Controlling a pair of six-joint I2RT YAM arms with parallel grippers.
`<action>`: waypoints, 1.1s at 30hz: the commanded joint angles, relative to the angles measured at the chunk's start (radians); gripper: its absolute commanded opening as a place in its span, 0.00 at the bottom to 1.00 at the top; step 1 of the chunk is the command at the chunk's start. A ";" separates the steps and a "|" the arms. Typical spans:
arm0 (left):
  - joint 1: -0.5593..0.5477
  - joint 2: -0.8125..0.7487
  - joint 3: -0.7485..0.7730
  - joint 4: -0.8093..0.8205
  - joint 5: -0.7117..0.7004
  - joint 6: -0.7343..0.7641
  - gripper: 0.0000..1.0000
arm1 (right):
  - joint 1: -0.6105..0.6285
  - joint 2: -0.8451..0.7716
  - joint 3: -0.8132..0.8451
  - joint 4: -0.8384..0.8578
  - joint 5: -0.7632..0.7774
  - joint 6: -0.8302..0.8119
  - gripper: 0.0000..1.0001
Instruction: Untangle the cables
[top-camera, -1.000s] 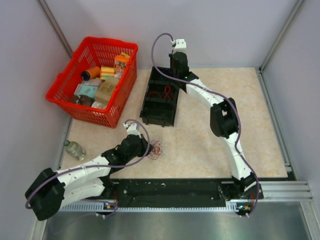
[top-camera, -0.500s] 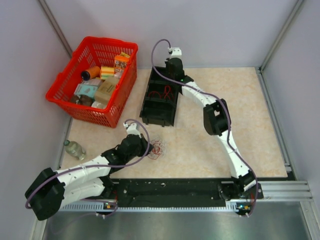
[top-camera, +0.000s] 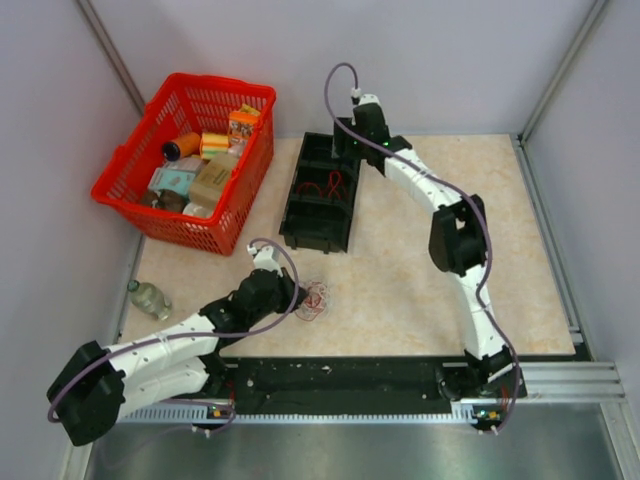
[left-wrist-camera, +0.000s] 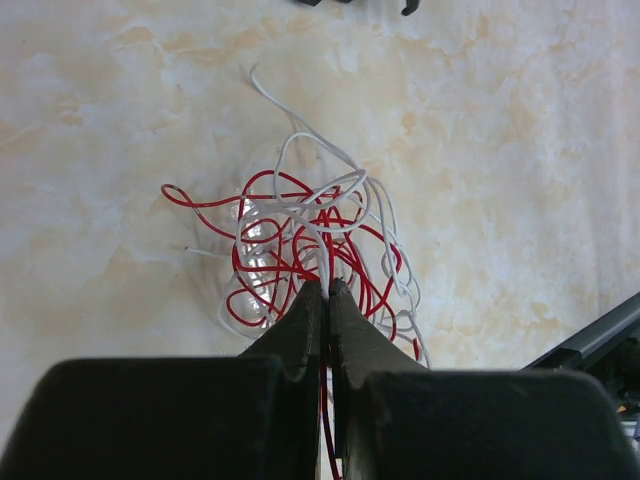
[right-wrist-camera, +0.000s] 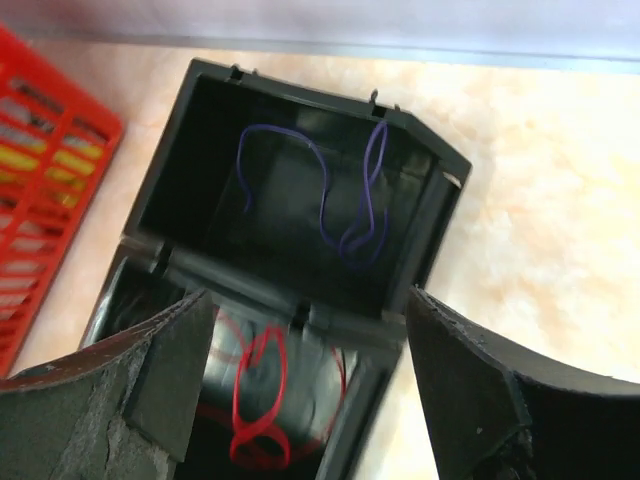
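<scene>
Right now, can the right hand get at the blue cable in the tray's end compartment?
Probably yes. The right hand hangs open above that compartment of the black tray, and the blue cable lies uncovered on its floor, with nothing over it.

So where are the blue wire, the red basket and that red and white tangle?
blue wire (right-wrist-camera: 325, 190): right wrist view, its middle stretch.
red basket (top-camera: 180, 225): top view, its near wall.
red and white tangle (left-wrist-camera: 300, 240): left wrist view, its middle.

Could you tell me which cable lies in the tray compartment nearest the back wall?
The dark blue cable, alone in that end compartment. The red cable lies one compartment nearer, and the red-and-white tangle is on the table, in the left gripper's jaws.
</scene>
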 joint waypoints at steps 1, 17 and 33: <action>0.002 -0.076 0.013 0.051 0.030 0.046 0.00 | -0.027 -0.303 -0.142 -0.095 -0.111 -0.011 0.77; 0.013 -0.191 0.197 0.094 0.259 0.134 0.00 | -0.081 -0.925 -0.923 0.124 -0.729 0.142 0.69; 0.047 -0.180 0.242 0.045 0.250 0.059 0.00 | 0.166 -1.369 -1.499 0.322 -0.605 0.213 0.42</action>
